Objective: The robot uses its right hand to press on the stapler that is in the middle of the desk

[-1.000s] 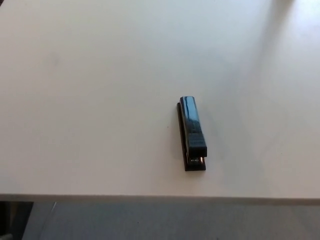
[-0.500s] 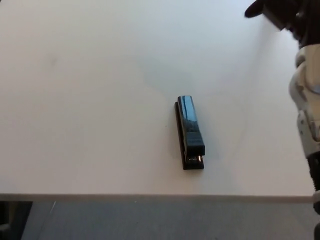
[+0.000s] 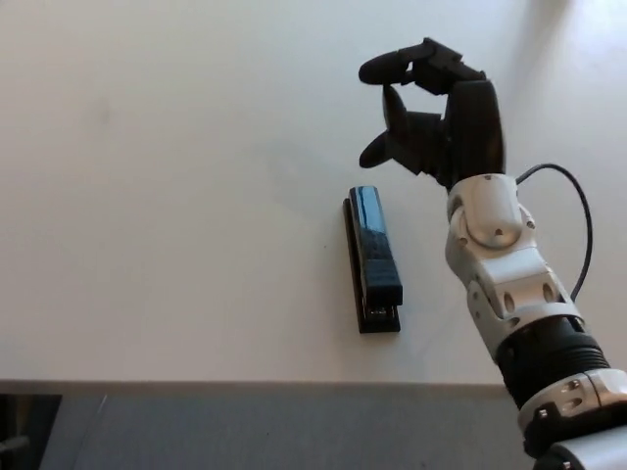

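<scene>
Black stapler [image 3: 372,259] lies flat on white desk [image 3: 176,196], near front edge, lengthwise toward robot; right hand [image 3: 436,113] hovers just beyond its far end — not touching; fingers [image 3: 387,69] apart and curled, grasping nothing; silver forearm [image 3: 509,284] enters from lower right.

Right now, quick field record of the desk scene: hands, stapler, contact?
stapler: black, lying flat mid-desk, long axis running away from the near edge
right hand: beyond the stapler's far end, fingers curled but apart, holding nothing
left hand: not in view
contact: none, hand clear of stapler
desk: white
press: not yet done
</scene>
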Tool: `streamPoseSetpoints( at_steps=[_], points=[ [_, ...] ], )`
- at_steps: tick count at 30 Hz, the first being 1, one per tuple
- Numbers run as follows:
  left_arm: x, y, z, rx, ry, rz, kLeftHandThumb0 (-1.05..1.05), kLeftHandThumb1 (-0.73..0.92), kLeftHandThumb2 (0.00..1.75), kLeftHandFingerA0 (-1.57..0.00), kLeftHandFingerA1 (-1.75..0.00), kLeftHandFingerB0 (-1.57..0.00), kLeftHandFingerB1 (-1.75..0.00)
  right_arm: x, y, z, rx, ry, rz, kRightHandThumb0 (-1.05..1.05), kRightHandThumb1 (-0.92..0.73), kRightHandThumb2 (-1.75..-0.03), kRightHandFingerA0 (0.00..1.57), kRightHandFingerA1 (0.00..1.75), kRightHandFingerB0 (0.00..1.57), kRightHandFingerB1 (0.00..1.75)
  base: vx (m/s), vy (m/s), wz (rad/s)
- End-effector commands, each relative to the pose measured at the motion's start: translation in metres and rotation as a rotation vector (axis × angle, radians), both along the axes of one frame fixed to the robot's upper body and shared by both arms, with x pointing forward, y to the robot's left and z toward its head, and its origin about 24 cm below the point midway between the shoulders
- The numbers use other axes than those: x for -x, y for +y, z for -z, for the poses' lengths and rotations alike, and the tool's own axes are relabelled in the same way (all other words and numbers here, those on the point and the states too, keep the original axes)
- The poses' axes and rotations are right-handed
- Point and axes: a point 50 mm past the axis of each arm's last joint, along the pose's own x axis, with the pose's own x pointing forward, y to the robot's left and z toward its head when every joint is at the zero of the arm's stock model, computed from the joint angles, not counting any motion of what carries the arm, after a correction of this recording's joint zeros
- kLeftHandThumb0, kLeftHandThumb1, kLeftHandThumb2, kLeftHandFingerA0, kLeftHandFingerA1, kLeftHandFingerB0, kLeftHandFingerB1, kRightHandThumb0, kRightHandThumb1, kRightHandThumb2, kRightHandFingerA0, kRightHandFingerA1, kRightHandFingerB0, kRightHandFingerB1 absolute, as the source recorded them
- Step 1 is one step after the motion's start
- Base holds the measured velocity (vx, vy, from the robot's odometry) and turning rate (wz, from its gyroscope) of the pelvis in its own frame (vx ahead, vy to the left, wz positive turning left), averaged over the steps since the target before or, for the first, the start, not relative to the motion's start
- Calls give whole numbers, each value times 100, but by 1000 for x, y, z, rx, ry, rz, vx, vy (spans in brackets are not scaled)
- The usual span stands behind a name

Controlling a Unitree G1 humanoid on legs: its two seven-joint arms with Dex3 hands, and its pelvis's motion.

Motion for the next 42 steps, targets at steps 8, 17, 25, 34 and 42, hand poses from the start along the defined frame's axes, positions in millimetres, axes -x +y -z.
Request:
streamPoseSetpoints(
  at_steps=[8,17,25,34,42],
  points=[
    [-3,10,-8,-25,-13,8,-79,88,67,-18,-33,-23,-30,2,19,19,-57,87,-26,-10,-81,-69,110,126,71,117,0,0,0],
    [-5,8,-8,-40,-11,20,-78,89,67,-20,-33,-25,-30,10,22,51,10,204,-4,-12,-83,-68,118,117,79,107,0,0,0],
    [-9,8,-9,-37,-17,21,-76,89,67,-19,-33,-25,-30,18,12,81,24,332,19,-9,-80,-74,120,115,74,115,0,0,0],
    [-9,8,-9,-29,-19,10,-77,88,67,-20,-33,-24,-30,38,9,115,41,417,17,-14,-79,-73,120,119,76,119,0,0,0],
    [-12,7,-10,-40,-21,36,-78,89,68,-18,-33,-23,-30,66,11,152,55,551,-2,-13,-82,-66,116,117,74,115,0,0,0]
  ],
)
